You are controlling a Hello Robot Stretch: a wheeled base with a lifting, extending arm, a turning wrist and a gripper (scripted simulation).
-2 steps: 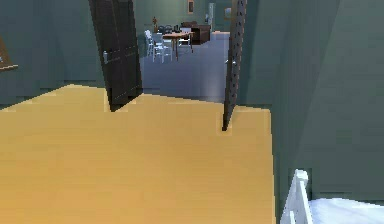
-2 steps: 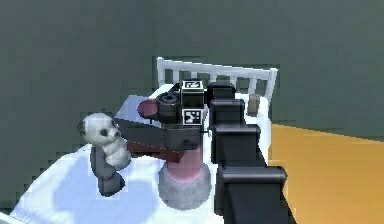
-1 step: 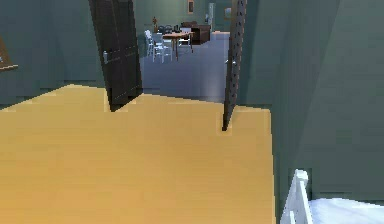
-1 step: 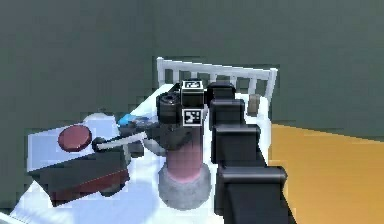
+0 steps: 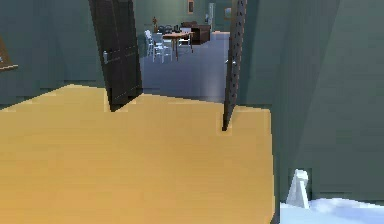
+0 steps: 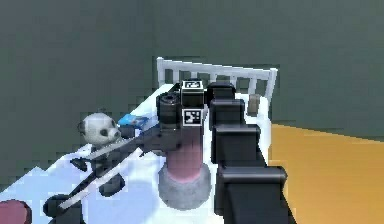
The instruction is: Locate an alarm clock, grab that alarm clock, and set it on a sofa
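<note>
The gripper (image 6: 78, 190) reached low across the bed (image 6: 140, 200). Its far end lay against bedding and clutter, so whether it grasped anything could not be told. Just beyond it sat a round white-and-dark thing (image 6: 97, 128), a stuffed panda toy. A small blue thing (image 6: 131, 123) lay just past that. Back along the arm (image 6: 235, 150) stood a pink cylinder (image 6: 185, 170), and the white headboard (image 6: 215, 75) rose farther off. Well away, an open doorway (image 5: 185, 60) gave onto a table and chairs (image 5: 170, 40). Setting the clock on a sofa was not yet done.
</note>
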